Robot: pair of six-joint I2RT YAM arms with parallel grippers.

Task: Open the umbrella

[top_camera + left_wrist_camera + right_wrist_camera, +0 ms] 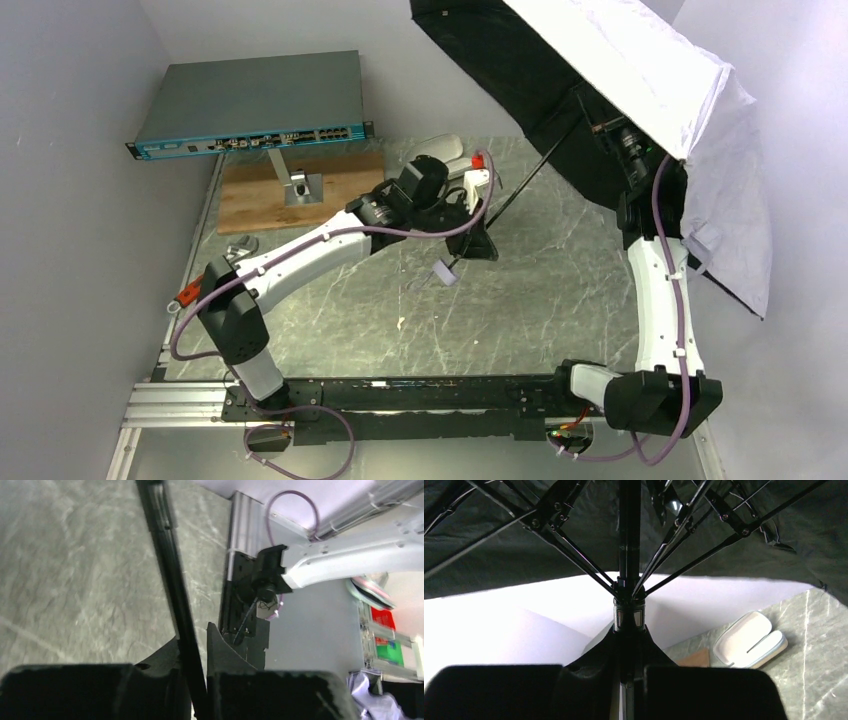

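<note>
Already the umbrella point(640, 70) stands spread, its canopy point(520, 50) up at two o'clock over the counter point(540, 300) and its shaft point(520, 185) slanting down toward seven o'clock. The right gripper point(629, 645) is clamped on the shaft just under the runner point(629, 616), most likely to carry the weight and hold the ribs out. The left gripper point(195, 645) straddles the shaft lower down with its jaws close on either side, probably to steady the free end, though I cannot tell whether they pinch it.
</note>
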